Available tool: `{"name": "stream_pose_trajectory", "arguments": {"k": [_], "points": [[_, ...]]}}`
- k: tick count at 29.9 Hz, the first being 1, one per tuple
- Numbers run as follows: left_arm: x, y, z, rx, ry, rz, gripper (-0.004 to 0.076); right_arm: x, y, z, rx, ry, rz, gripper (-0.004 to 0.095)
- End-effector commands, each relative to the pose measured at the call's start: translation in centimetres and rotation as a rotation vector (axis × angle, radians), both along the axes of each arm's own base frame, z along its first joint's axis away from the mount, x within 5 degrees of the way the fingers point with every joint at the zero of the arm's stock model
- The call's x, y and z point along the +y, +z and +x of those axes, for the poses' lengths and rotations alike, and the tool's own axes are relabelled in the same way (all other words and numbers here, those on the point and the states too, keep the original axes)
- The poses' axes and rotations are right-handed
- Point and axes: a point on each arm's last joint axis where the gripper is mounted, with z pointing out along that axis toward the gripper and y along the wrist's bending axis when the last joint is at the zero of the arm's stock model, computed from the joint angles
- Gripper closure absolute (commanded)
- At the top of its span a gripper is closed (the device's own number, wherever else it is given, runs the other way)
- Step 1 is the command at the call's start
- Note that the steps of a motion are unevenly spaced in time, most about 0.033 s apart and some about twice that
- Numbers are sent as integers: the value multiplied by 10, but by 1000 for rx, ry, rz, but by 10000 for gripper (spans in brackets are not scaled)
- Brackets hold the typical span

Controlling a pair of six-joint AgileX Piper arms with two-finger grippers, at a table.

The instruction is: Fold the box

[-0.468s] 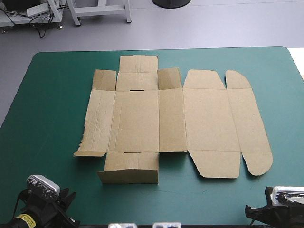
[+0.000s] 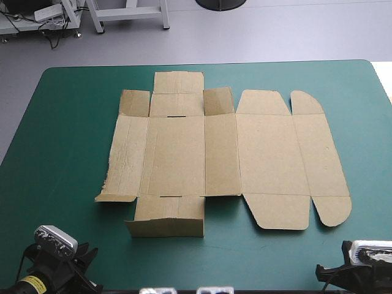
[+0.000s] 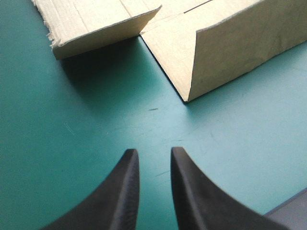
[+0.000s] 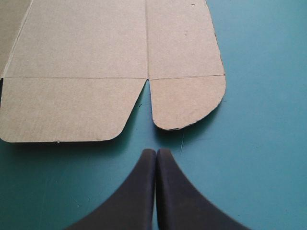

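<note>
The brown box lies as a cut sheet spread on the teal-green cover, most panels flat. Its near-left flaps are slightly raised; in the left wrist view they stand as two low tilted walls ahead of my left gripper. That gripper hovers over bare cover near the table's front-left, fingers a little apart, nothing between them. My right gripper sits at the front right, shut to a point, just short of the box's rounded near-right flap and touching nothing.
Teal-green cover shows in wide bands to the left and right of the sheet and along the front edge. The table's front edge shows beside my left gripper.
</note>
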Motion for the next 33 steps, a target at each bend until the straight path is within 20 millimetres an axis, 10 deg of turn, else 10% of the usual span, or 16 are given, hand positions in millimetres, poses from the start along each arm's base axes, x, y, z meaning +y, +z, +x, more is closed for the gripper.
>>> {"name": "stream_pose_trajectory", "arguments": {"k": [1, 10, 20, 27, 33], "points": [[-3, 11, 3, -53, 3, -50, 557, -1, 13, 3, -68, -3, -10, 913], [-8, 82, 21, -215, -2, -97, 696, -1, 13, 3, -68, -3, -10, 913], [-30, 188, 138, -322, 58, -15, 704, -1, 13, 3, -68, -3, -10, 913], [-32, 193, 221, -182, 208, 151, 705, -1, 13, 3, -69, -5, -11, 913], [15, 174, 275, 55, 379, 130, 711, -1, 13, 3, -69, -5, -11, 913]]}}
